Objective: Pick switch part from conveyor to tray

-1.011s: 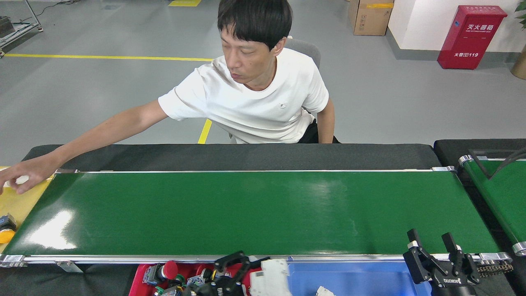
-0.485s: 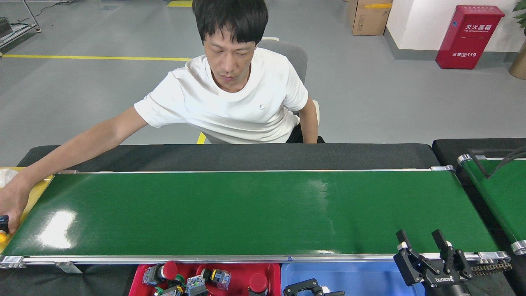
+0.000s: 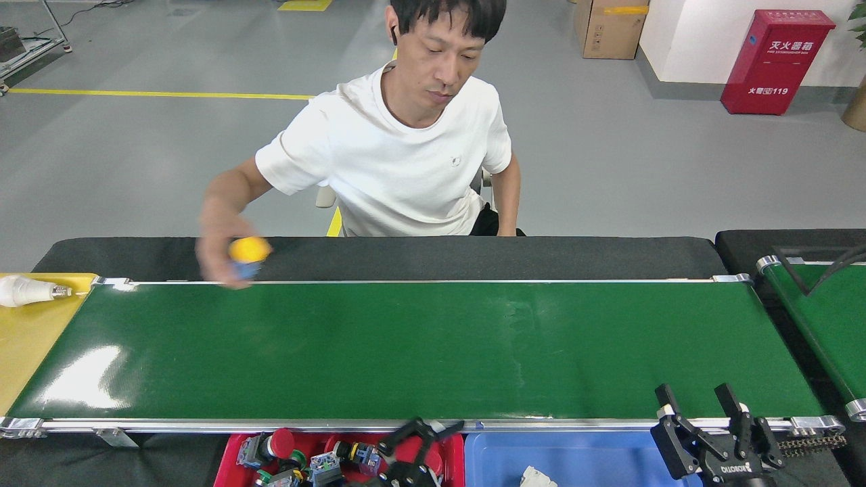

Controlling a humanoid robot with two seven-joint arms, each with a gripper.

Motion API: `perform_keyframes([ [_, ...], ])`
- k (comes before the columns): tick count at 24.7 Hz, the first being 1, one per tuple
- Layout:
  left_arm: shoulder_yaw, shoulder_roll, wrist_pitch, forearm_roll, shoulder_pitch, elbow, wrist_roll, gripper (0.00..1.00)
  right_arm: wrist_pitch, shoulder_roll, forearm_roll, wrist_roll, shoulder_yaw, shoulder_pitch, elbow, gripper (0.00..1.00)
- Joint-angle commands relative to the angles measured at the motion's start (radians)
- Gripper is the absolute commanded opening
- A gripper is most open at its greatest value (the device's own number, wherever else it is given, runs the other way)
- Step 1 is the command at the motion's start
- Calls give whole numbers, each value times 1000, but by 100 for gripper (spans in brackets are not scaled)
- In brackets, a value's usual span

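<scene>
The conveyor (image 3: 406,352) is a wide glossy green belt with nothing lying on it. A person's hand (image 3: 220,260) holds a yellow-capped switch part (image 3: 249,254) just above the belt's far rail, left of centre. My left gripper (image 3: 421,436) hangs open and empty over the red tray (image 3: 312,441), at the near edge below the belt. That tray holds several switch parts. My right gripper (image 3: 700,404) stands open and empty over the belt's near right rail, with both fingers pointing up.
A blue tray (image 3: 582,456) beside the red one holds a white part (image 3: 538,477). A yellow surface (image 3: 30,338) at the left carries a white bulb (image 3: 27,291). A narrower second green belt (image 3: 829,318) runs at the right. The person sits behind the far black padding (image 3: 473,257).
The person's hand left the yellow surface with the yellow-capped switch part and moved right to the belt's far rail. My left gripper shifted from the blue tray over the red tray. The right gripper barely moved.
</scene>
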Motion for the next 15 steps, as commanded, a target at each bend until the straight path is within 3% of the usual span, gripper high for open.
perform_keyframes([
  [1,148,-10,33,34,0,-13,9,100,3,13,0,-34,-9,18,-27,100],
  [5,438,-3,36,153,59,-1,9,100,3,22,3,-52,-7,32,-27,100],
  [7,509,-1,33,179,80,2,9,100,6,27,3,-52,-15,32,-27,100],
  [11,570,-1,31,185,126,1,30,100,18,66,3,-40,-86,40,-27,100],
  [15,590,-6,43,184,128,28,46,100,0,50,3,-34,-89,60,-27,100],
])
